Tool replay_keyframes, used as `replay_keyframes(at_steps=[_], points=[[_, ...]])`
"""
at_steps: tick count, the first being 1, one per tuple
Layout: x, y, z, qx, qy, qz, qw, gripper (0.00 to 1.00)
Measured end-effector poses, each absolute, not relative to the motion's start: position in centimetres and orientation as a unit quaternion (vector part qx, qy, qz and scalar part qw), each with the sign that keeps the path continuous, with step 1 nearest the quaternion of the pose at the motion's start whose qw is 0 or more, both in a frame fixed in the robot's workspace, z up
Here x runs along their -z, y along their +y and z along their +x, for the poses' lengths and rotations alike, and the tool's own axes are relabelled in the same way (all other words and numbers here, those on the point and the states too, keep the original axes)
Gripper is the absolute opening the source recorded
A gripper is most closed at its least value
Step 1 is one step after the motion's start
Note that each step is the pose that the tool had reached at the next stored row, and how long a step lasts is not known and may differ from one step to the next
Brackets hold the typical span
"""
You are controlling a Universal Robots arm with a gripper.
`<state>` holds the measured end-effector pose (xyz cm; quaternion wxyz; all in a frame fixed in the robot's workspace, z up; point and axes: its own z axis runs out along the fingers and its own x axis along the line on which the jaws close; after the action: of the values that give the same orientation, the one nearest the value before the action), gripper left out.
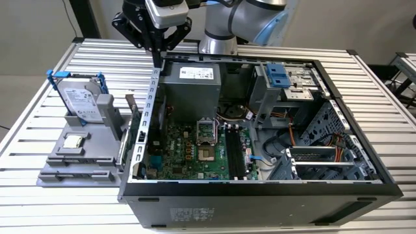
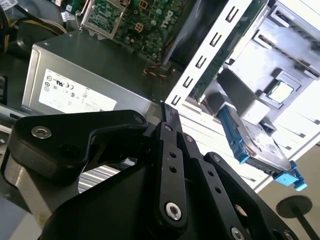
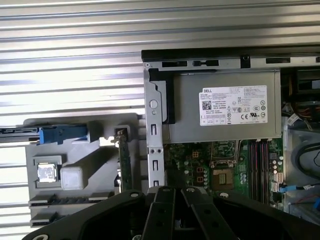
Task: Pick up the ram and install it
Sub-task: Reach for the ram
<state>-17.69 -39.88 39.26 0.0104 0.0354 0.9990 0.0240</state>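
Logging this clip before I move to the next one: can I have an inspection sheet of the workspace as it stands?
Surface: slatted metal table carrying an open computer case and a grey holder beside it.
Job's things: the ram has its place in the long low slots at the holder's front, and is not held.
Clutter: a hard drive and a processor chip sit in the holder.
Grippers: the hand is shut and empty, above the far end of the case wall on the holder's side.
Cables: bundled cables inside the case; none seen across the table.
Surroundings: the arm stands behind the case; a second table is at the exterior view's right.
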Motion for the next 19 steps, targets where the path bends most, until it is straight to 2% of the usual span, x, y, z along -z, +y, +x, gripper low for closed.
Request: replay_keyframes(at_steps=[19], points=[[-39.3, -39.9, -19.1, -0.024, 0.999, 0.035, 0.010, 0.00]])
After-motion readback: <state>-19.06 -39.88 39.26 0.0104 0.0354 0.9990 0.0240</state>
